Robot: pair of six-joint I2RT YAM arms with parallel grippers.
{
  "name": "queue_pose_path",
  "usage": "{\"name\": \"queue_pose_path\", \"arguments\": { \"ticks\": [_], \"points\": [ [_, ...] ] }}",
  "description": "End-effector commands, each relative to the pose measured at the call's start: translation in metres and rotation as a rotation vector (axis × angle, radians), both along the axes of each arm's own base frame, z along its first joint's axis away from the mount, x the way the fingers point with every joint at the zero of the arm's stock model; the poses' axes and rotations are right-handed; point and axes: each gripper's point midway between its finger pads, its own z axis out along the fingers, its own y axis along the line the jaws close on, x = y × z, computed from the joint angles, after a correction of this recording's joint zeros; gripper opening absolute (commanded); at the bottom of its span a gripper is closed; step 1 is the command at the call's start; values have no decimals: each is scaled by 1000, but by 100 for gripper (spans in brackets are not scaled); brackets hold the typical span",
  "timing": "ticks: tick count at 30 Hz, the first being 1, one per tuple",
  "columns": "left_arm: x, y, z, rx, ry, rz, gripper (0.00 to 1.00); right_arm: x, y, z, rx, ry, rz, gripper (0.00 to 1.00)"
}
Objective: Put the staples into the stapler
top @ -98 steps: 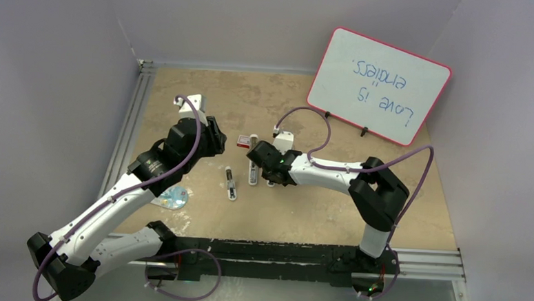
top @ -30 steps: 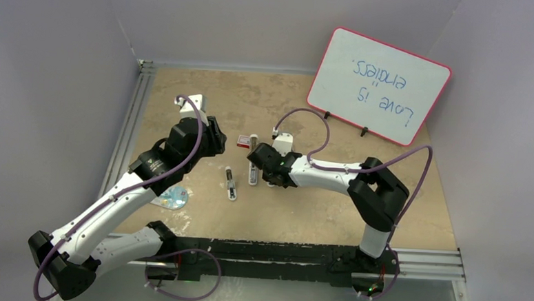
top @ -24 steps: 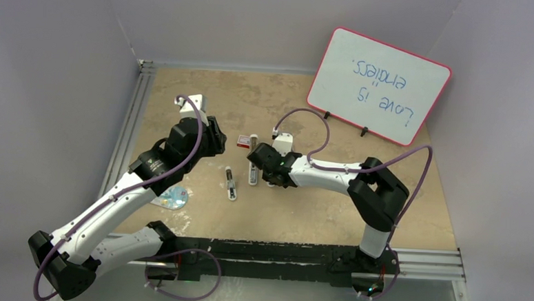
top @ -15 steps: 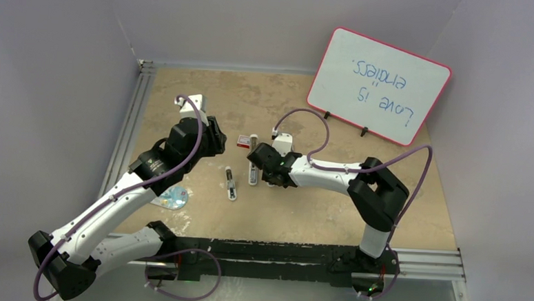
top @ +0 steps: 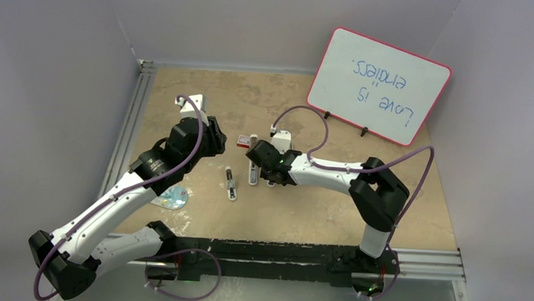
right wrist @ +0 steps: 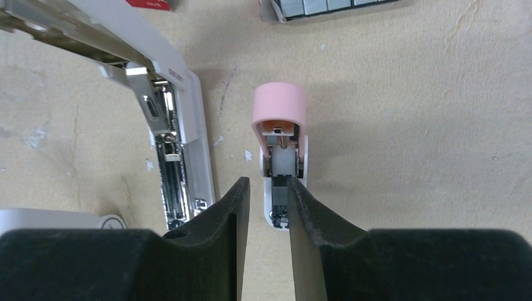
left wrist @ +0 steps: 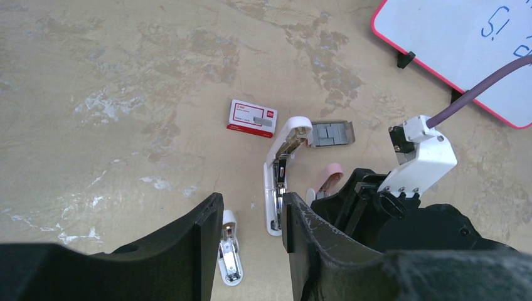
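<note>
Right fingers [right wrist: 216, 226] are seen narrowly parted, empty, above the pink stapler [right wrist: 280, 110].
Left fingers [left wrist: 188, 251] are parted, empty; staples [left wrist: 331, 133] are seen near the red box [left wrist: 251, 117].

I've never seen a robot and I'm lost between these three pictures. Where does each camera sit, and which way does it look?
Top external: fixed above and behind, looking down on the table; left arm and right arm show whole.
Left wrist: rides the left arm, looking down past its left pincer at the white stapler and red box.
Right wrist: rides the right arm, close above the pink stapler, its right pincer at the bottom edge.
Shared: both wrist views show the white and pink staplers.
</note>
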Motion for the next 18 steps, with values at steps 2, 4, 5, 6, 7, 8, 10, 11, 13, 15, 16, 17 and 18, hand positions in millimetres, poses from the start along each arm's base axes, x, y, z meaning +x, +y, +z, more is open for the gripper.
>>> {"name": "queue_pose_path", "arguments": {
  "ticks": [2,4,5,6,7,8,10,11,13,15,16,17,18],
  "points": [
    [5,2,1,12,-23,11,39,14,12,30,29,-84,14,31],
    [5,3,2,12,-24,13,39,15,12,25,17,-78,15,31],
    [5,3,2,12,-23,13,39,15,12,23,13,-76,15,31],
    [5,3,1,13,-22,15,39,15,12,21,10,-73,16,31],
    [5,3,1,15,-21,13,39,14,12,18,8,-70,19,31],
    [5,3,1,15,-21,14,39,14,12,16,6,-67,21,31],
    [5,3,1,13,-23,14,39,13,13,13,3,-63,27,31],
    [5,3,1,14,-22,13,39,13,14,13,4,-61,28,31],
    [5,2,1,14,-21,11,39,13,14,10,0,-55,32,31],
    [5,2,1,12,-22,13,40,11,13,7,-3,-48,33,31],
    [5,2,1,15,-20,12,40,11,13,6,-4,-45,33,31],
    [5,2,0,14,-20,13,40,10,12,5,-3,-43,33,31],
    [5,3,1,15,-20,13,39,9,12,3,-6,-40,33,31]
  ]
}}
